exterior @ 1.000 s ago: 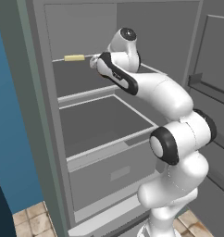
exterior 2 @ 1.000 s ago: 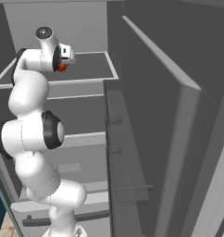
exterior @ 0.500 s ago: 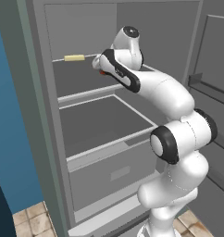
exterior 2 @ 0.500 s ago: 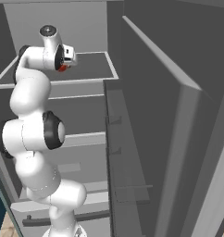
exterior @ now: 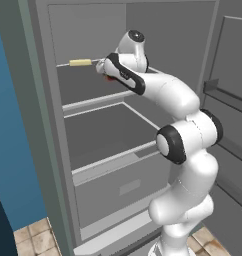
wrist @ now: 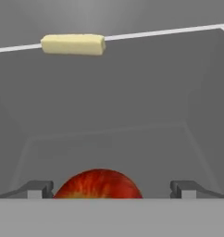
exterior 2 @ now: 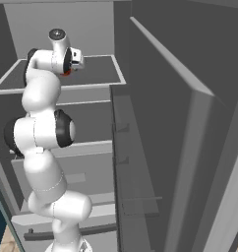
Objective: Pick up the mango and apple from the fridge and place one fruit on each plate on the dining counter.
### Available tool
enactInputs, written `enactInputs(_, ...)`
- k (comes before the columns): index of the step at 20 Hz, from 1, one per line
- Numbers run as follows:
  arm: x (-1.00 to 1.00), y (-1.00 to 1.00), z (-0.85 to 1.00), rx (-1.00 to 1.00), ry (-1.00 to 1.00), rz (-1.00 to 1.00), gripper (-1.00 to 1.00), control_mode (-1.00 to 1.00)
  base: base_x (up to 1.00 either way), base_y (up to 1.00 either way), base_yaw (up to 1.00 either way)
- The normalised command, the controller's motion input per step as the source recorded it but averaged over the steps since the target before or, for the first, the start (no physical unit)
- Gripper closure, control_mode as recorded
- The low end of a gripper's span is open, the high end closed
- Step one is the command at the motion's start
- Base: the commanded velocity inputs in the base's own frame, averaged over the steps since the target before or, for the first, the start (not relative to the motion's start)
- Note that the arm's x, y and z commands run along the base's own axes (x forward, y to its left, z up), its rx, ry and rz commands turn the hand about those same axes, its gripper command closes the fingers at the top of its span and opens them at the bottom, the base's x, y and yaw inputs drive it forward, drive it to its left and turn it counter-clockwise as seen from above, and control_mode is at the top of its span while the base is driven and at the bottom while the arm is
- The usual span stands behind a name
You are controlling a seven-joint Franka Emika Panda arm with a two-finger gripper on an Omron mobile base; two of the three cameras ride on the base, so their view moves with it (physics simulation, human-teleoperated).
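Hand view: apple (wrist: 98, 184), red, lies low at centre between the two fingertips (wrist: 39, 189), a gap left on each side; gripper (wrist: 111, 190) spread wide, holding nothing. Butter stick (wrist: 72, 44), pale yellow, at the far left of the same fridge (exterior: 43, 130) shelf, well apart from the apple. Left base view: gripper (exterior: 104, 70) at the upper shelf, a red sliver of apple (exterior: 109, 78) beside it. Step judged: grasping the apple. Advice: advance until the fingers flank its widest part, keep it centred, close evenly, then lift clear of the shelf before withdrawing.
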Motion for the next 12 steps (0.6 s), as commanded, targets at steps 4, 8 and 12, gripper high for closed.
enactInputs(4,0.07,0.22,-0.03,0.00,0.06,0.01,-1.00,-1.00,0.00,0.00,0.00)
enactInputs(8,-0.25,0.15,-0.10,0.00,0.02,0.02,-1.00,-1.00,0.00,0.00,0.00)
enactInputs(12,-0.54,0.00,0.00,0.00,0.00,0.00,-1.00,-1.00,0.00,0.00,0.00)
